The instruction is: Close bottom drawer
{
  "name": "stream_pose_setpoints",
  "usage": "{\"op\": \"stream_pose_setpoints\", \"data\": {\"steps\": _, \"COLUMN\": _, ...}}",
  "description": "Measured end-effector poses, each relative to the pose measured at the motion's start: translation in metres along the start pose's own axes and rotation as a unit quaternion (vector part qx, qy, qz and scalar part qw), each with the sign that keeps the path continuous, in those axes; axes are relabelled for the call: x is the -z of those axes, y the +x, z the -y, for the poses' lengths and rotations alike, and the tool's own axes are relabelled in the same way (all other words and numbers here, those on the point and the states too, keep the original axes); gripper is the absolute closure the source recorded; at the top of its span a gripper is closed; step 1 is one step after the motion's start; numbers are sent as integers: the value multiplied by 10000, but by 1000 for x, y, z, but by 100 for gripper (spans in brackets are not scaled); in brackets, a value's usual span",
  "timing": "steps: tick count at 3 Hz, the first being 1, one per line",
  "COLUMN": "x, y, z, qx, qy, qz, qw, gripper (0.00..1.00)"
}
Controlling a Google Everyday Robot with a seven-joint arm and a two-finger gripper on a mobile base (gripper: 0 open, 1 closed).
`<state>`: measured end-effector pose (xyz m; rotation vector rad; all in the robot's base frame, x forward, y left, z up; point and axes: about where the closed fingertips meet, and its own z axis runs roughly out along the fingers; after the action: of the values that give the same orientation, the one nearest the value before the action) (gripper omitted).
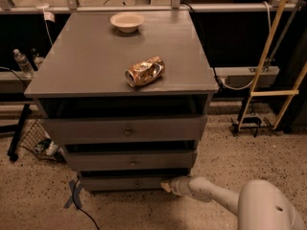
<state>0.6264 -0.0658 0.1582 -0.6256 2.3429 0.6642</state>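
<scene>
The grey-brown cabinet (124,66) has three drawers stepped one under another. The bottom drawer (127,182) is the lowest, a shallow flat front with a small round knob (136,182), near the floor. It sits further back than the two drawers above it. My gripper (166,186) is at the end of the white arm (211,194) that comes in from the lower right. Its tip rests against the right end of the bottom drawer's front.
A crushed can (144,71) and a white bowl (127,21) lie on the cabinet top. The top drawer (125,128) and middle drawer (130,160) stick out. A wire basket (41,140) and cables are at the left, a yellow frame (268,56) at the right.
</scene>
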Motion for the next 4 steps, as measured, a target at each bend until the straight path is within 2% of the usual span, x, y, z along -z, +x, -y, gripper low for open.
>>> {"op": "stream_pose_setpoints", "data": {"steps": 2, "x": 1, "y": 2, "z": -1, "qx": 0, "qy": 0, "qz": -1, "qw": 10000, "gripper": 100}}
{"op": "stream_pose_setpoints", "data": {"steps": 3, "x": 24, "y": 27, "z": 14, "qx": -263, "qy": 17, "qz": -707, "qw": 9971, "gripper": 100}}
{"op": "stream_pose_setpoints", "data": {"steps": 4, "x": 44, "y": 48, "z": 26, "qx": -506, "qy": 69, "qz": -1226, "qw": 9911, "gripper": 100}}
